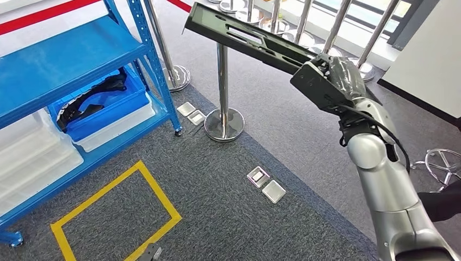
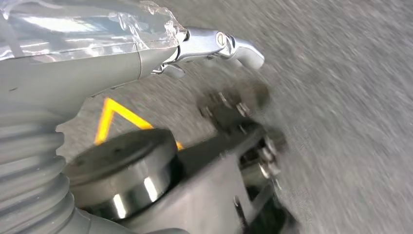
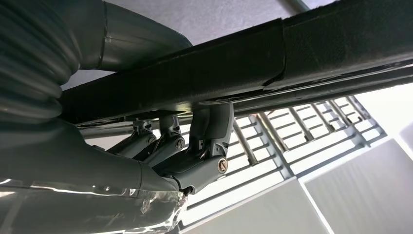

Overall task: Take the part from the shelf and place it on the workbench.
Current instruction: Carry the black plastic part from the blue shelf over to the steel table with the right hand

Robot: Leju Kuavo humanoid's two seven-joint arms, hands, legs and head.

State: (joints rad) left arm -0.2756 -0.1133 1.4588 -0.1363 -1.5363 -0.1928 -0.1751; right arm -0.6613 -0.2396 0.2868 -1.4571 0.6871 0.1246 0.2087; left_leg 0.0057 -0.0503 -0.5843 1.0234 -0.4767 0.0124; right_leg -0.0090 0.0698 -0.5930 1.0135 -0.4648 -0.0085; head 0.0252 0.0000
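Grey carpet [image 1: 228, 190] covers the floor, marked at 7 o'clock in the head view by a yellow tape rectangle [image 1: 117, 209]. At 10 o'clock stands a blue metal shelf [image 1: 65, 54] with a perforated upright; on its lower level a blue plastic bin [image 1: 108, 111] holds black parts, beside pale translucent bins. A chrome post [image 1: 223, 87] on a round polished base rises at 12 o'clock, and 2 small square floor plates [image 1: 266, 185] lie at 6 o'clock.

The right robot hand [image 1: 321, 81] is closed around one end of the part [image 1: 244, 35], a long, flat, matte black plastic panel with slotted openings, raised in the air and slanting toward 11 o'clock. In the right wrist view its dark fingers [image 3: 209, 141] curl under the part's ridged edge while the thumb lies above.

The left robot hand [image 2: 214, 46] hangs over blurred carpet; it is open.
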